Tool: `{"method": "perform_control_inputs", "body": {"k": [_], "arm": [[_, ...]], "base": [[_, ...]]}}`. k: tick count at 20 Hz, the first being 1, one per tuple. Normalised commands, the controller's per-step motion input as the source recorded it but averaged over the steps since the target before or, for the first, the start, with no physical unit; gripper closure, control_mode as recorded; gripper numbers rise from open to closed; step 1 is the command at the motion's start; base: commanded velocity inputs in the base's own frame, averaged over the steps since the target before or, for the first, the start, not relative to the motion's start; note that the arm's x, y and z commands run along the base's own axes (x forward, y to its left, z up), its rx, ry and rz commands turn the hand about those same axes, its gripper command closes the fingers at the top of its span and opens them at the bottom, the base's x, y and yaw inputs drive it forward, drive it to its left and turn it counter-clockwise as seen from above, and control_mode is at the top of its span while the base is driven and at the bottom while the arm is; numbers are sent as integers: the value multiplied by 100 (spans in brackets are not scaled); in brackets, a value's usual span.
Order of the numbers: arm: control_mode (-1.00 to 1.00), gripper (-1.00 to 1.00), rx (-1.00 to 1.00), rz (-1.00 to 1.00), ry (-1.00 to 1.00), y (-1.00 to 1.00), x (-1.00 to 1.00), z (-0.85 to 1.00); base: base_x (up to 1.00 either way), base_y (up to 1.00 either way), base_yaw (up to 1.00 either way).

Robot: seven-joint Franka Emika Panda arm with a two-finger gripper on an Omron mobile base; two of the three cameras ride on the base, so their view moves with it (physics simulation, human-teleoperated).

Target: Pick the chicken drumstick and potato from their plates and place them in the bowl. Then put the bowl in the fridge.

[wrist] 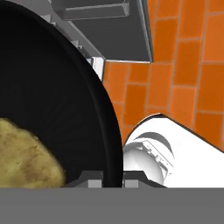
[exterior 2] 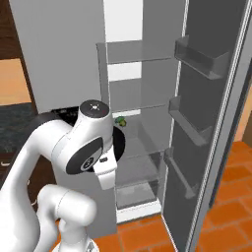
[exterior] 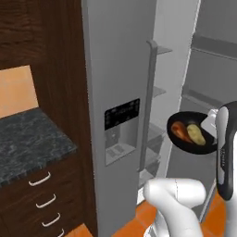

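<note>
Bowl [exterior: 194, 133] first: in the left base view the black bowl hangs in the air in front of the fridge [exterior: 115, 92], to the right of the closed door with its dark dispenser panel [exterior: 121, 113] and long handle [exterior: 151, 102]. Its open side is tipped toward the camera, and the chicken drumstick [exterior: 179, 131] and the potato [exterior: 196, 134] lie side by side inside it. The open fridge shelves [exterior: 159, 90] sit beyond the bowl and to its left, so I judge that the coming move must carry the bowl further forward and a little left of where it hangs.

From the right base view, the arm's big joint covers most of the bowl; only a black arc of rim [exterior 2: 119, 142] shows, level with the middle shelf [exterior 2: 142, 135] of the fridge and just short of its front edge. The open door [exterior 2: 211, 123] stands wide to the right of the shelves, well apart from the bowl. A small green thing [exterior 2: 120, 121] sits at the back of that shelf.

Through the hand view, the pincer [wrist: 113, 180] grips the bowl's rim, one tip inside the wall and one outside, nearly closed on the thin edge. The potato rests in the bowl to the left of the tips. Orange floor tiles [wrist: 175, 65] lie beyond the rim.
</note>
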Motion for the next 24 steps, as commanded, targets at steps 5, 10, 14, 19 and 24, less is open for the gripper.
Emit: {"method": "perform_control_inputs", "body": {"k": [5, 10, 14, 19, 24], "arm": [[100, 100, 0, 0, 0, 0, 0, 0], [100, 100, 0, 0, 0, 0, 0, 0], [100, 100, 0, 0, 0, 0, 0, 0], [100, 100, 0, 0, 0, 0, 0, 0], [100, 100, 0, 0, 0, 0, 0, 0]], "base": [[37, -64, 43], [40, -69, 33], [85, -5, 25], [41, -36, 25], [-3, -31, 19]]}}
